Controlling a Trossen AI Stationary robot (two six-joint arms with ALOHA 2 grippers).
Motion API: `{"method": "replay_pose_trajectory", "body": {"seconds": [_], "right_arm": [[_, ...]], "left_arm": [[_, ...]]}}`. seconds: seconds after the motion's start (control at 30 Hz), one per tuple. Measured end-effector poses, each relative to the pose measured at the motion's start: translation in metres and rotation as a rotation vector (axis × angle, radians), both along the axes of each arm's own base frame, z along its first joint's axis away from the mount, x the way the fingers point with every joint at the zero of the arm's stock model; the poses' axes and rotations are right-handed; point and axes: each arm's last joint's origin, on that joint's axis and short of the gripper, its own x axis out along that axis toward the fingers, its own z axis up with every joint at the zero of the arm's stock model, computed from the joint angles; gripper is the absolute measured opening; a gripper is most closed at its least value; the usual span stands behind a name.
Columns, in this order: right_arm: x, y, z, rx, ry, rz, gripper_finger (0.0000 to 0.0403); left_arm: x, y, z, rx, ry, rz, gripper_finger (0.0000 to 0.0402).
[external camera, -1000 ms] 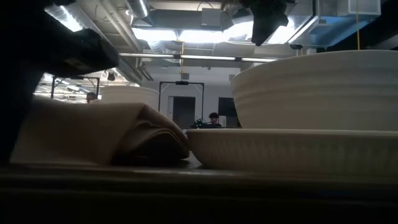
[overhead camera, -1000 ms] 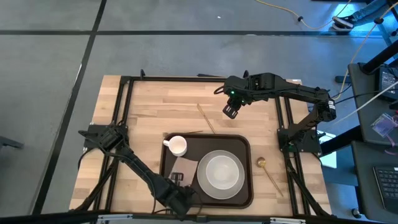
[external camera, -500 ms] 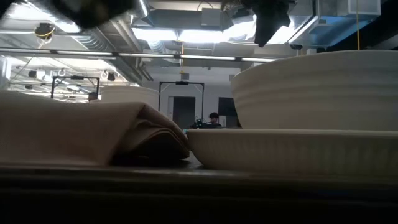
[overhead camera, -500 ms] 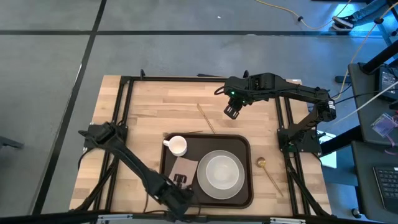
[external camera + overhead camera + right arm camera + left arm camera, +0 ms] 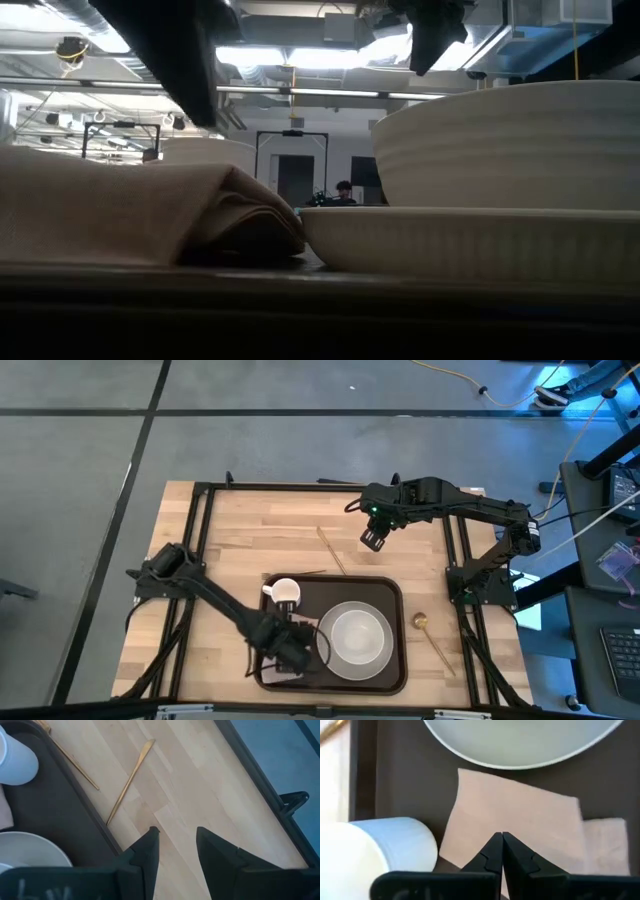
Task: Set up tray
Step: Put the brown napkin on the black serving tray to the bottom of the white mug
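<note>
The dark brown tray (image 5: 392,596) lies on the wooden table. It carries a white plate with a bowl (image 5: 358,637), a white cup (image 5: 285,593) and a folded tan napkin (image 5: 520,810). My left gripper (image 5: 501,840) is shut and hovers over the napkin, between the cup (image 5: 375,852) and the plate (image 5: 520,740). The low view shows a gap between it (image 5: 170,60) and the napkin (image 5: 130,210). My right gripper (image 5: 175,837) is open and hangs above bare wood (image 5: 372,540) beyond the tray's far edge.
Gold cutlery lies on the table: two thin pieces (image 5: 131,777) (image 5: 75,762) by the tray's far edge and a spoon (image 5: 421,622) right of the tray. A black frame (image 5: 200,490) borders the table. People show far off in the room (image 5: 343,190).
My left gripper has moved from the tray's near edge toward the far edge and now stands over the napkin. In the low view it has risen from beside the napkin to above it. The right arm, the napkin and the dishes have kept still.
</note>
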Motion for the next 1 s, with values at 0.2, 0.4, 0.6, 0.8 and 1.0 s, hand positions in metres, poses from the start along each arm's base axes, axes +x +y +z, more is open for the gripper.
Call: {"method": "replay_pose_trajectory", "body": {"seconds": [0.2, 0.4, 0.6, 0.8, 1.0], "right_arm": [[0.0, 0.0, 0.0, 0.0, 0.0, -0.001, 0.0132], [0.0, 0.0, 0.0, -0.006, 0.0, -0.004, 0.0132], [0.0, -0.001, 0.0, -0.027, 0.001, -0.013, 0.0132], [0.0, -0.002, 0.001, -0.047, -0.003, -0.025, 0.0132], [0.002, -0.002, 0.001, -0.05, -0.022, -0.025, 0.0132]], "left_arm": [[0.002, 0.018, -0.031, -0.058, 0.052, 0.038, 0.0001], [-0.003, 0.028, -0.053, -0.077, 0.07, 0.073, 0.0001], [-0.013, 0.038, -0.071, -0.063, 0.12, 0.156, 0.0001], [-0.016, 0.04, -0.075, -0.065, 0.113, 0.226, 0.0002], [-0.017, 0.043, -0.075, -0.04, 0.086, 0.329, 0.0002]]}}
